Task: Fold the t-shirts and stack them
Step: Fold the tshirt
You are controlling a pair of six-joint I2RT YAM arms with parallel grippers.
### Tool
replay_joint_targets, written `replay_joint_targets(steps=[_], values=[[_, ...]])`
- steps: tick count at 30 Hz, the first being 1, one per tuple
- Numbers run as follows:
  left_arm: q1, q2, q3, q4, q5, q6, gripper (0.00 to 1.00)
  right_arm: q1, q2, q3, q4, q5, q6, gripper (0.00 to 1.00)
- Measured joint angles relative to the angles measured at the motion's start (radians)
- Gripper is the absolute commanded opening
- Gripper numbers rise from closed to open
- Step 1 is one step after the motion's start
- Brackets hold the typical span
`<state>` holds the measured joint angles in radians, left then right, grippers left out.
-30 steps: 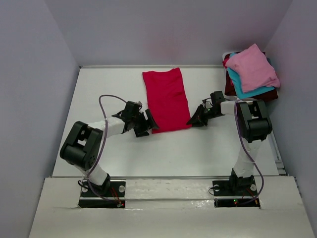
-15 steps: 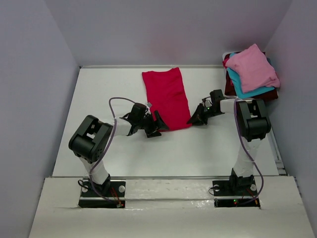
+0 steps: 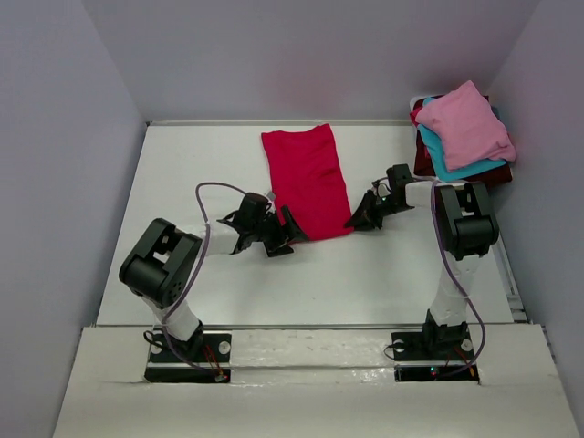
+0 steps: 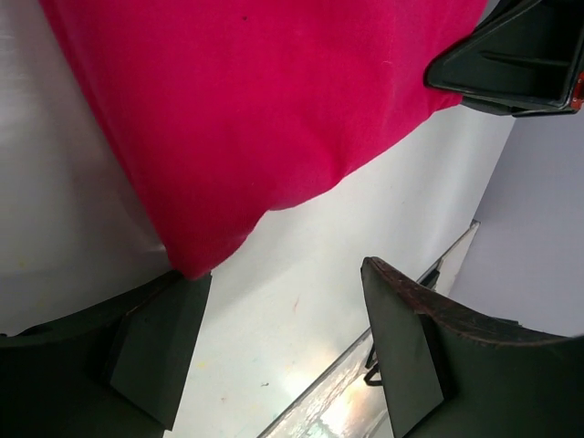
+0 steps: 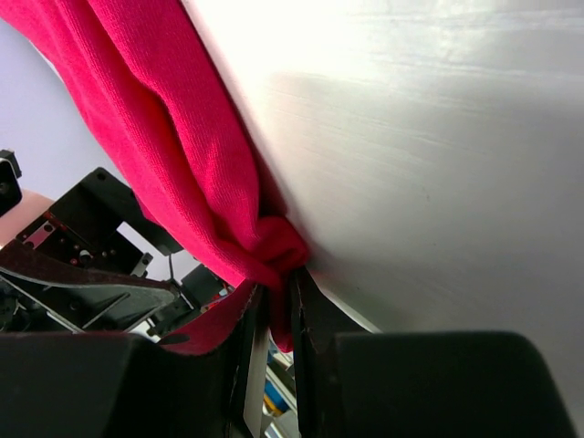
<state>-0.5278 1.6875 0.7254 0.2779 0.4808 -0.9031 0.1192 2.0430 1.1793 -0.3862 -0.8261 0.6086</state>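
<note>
Jaws of the right gripper clamp the five-o'clock corner of the crimson t-shirt, lying flat at centre; the left gripper gapes at its seven-o'clock corner, gripping nothing. Lifting now would likely drag one side and skew the fold.

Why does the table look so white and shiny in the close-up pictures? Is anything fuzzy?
Right wrist: light glares off the table, washing it white at the top, while the red shirt weave looks sharp. Left wrist: a bright glint low down, and the left end effector's fingers are dark with little detail. Top: even light, only faint shadows under the arms.
</note>
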Motion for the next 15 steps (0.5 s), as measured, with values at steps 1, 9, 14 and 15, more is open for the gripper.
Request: replay_joint_targets(steps=[1, 9, 14, 15], values=[[0.004, -0.01, -0.004, -0.01, -0.01, 0.0, 0.84, 0.0, 0.0, 0.0, 0.0, 0.0, 0.0, 0.19], [0.039, -0.028, -0.002, -0.064, -0.017, 0.007, 0.85, 0.0, 0.003, 0.004, -0.002, 0.0, 0.0, 0.19], [0.072, -0.017, 0.027, -0.103, -0.016, 0.032, 0.85, 0.0, 0.008, 0.013, -0.006, -0.001, -0.003, 0.19], [0.078, -0.014, 0.033, -0.107, -0.016, 0.035, 0.85, 0.0, 0.009, 0.015, -0.008, -0.001, -0.003, 0.19]])
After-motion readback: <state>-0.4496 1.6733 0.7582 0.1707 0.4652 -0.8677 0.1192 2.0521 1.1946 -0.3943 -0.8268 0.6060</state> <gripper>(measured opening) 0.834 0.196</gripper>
